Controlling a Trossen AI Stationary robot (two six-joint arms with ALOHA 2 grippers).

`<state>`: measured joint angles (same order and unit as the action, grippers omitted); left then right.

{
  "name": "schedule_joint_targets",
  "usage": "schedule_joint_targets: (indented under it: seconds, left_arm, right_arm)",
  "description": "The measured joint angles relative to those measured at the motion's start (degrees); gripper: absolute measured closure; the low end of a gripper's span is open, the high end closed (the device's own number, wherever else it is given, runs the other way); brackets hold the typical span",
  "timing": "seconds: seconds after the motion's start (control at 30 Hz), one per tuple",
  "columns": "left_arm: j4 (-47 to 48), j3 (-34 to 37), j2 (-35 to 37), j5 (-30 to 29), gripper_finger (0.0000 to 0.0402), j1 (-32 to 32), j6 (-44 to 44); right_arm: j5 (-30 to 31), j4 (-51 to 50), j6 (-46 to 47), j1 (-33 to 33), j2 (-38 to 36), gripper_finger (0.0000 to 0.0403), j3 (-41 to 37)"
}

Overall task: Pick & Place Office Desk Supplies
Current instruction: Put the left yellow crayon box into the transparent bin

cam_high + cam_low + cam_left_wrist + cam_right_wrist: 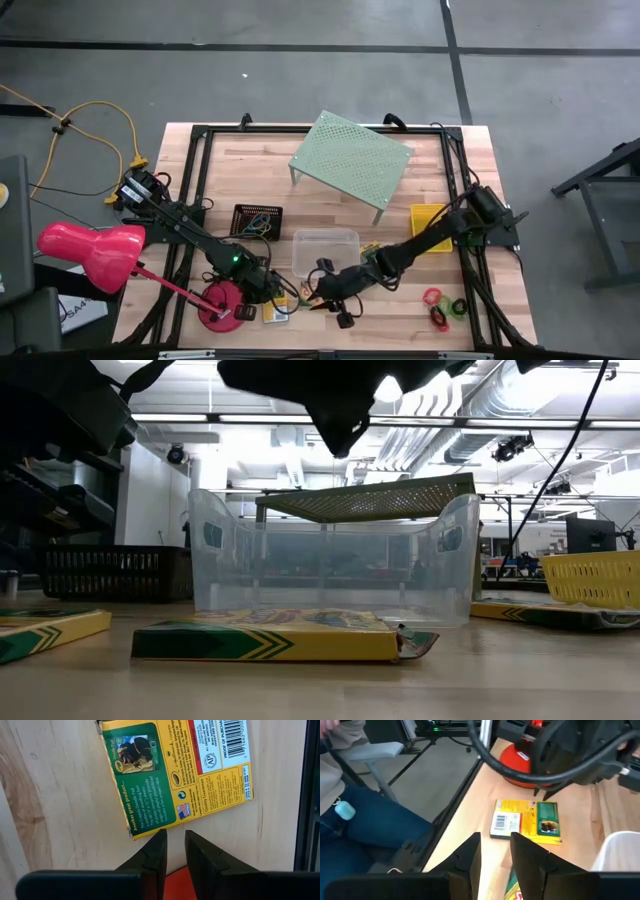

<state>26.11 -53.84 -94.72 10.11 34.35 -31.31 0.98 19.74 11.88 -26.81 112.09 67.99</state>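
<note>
Left wrist view: "Doodle Pad" card box (pixel 180 775).

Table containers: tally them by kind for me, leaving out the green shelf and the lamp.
Black mesh tray: 1
Clear tub: 1
Yellow basket: 1
Total: 3
</note>
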Motion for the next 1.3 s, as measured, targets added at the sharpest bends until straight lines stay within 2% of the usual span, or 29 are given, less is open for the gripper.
schedule_joint_targets:
  seconds: [0.23,0.43,0.5,0.77,0.97,1.3]
  left_arm:
    - [0.0,0.0,0.0,0.0,0.0338,0.0,0.0]
    - [0.0,0.0,0.0,0.0,0.0338,0.0,0.0]
    - [0.0,0.0,0.0,0.0,0.0338,0.0,0.0]
    - [0.0,0.0,0.0,-0.1,0.0338,0.0,0.0]
    - [0.1,0.0,0.0,-0.1,0.0338,0.0,0.0]
    - [-0.1,0.0,0.0,-1.4,0.0338,0.0,0.1]
  right_arm:
    - [1.7,-3.2,-3.1,-2.0,0.0,0.0309,2.7]
    - [11.5,-22.4,-6.2,-4.9,0.0,0.0309,14.1]
    - [13.7,-25.2,-6.4,-5.5,0.0,0.0309,16.1]
    - [15.7,-24.9,-4.5,-6.2,3.4,0.0309,16.4]
    - [16.0,-19.1,-4.2,-6.2,9.0,0.0309,16.4]
    - [16.0,-15.9,-0.7,-5.7,12.5,0.0309,16.5]
